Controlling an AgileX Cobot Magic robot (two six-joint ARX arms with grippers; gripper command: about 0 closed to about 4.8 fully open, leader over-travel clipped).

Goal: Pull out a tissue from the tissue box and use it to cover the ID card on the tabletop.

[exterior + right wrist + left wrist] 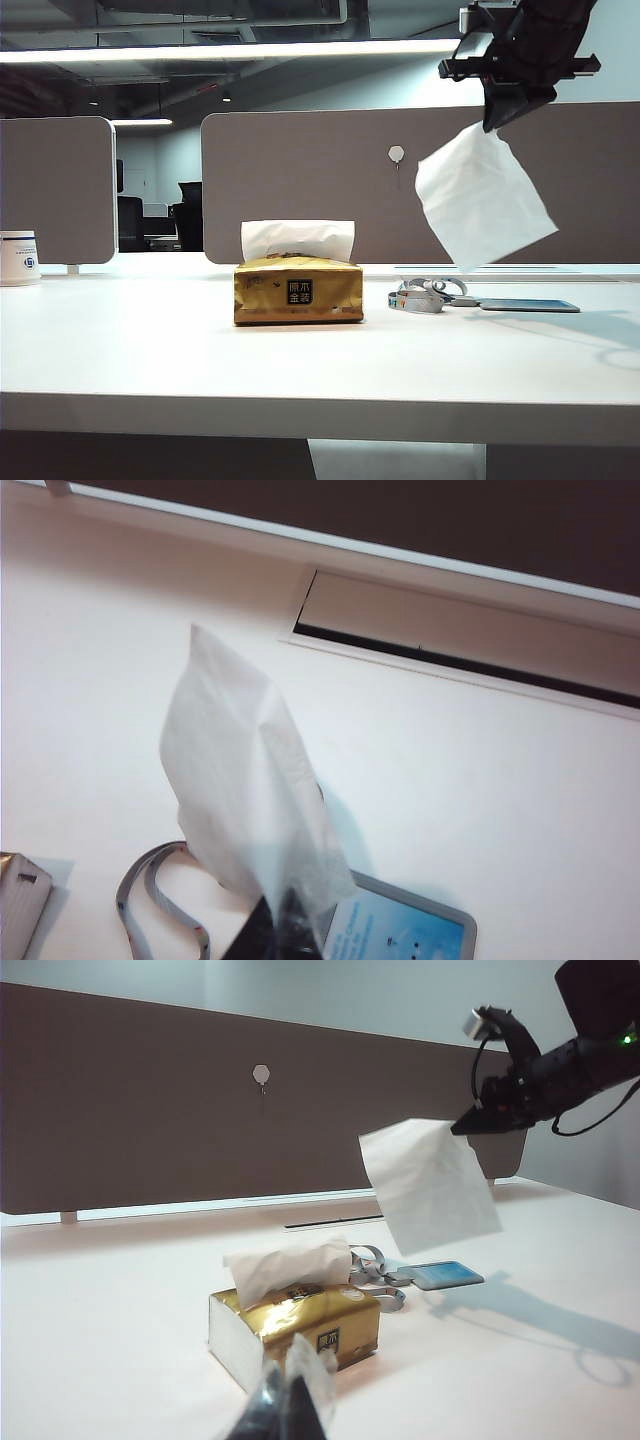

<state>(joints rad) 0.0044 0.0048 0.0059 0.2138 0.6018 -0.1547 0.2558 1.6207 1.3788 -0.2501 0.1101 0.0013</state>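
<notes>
A large smooth white desk point(150, 360) fills the foreground. Along its far edge stand grey-brown fabric divider panels with rounded corners point(330, 190), one short at the left point(55, 190), one long across the middle and right. A small white hexagonal hook point(396, 153) is fixed to the long panel. A narrow cable slot with a white flap point(450, 650) is set into the desk near the panel. Behind, a dim office shows dark chairs point(190, 215), a dark ceiling and a long bright strip light point(230, 50). At the far left stands a white cup with a blue logo point(19, 258).
</notes>
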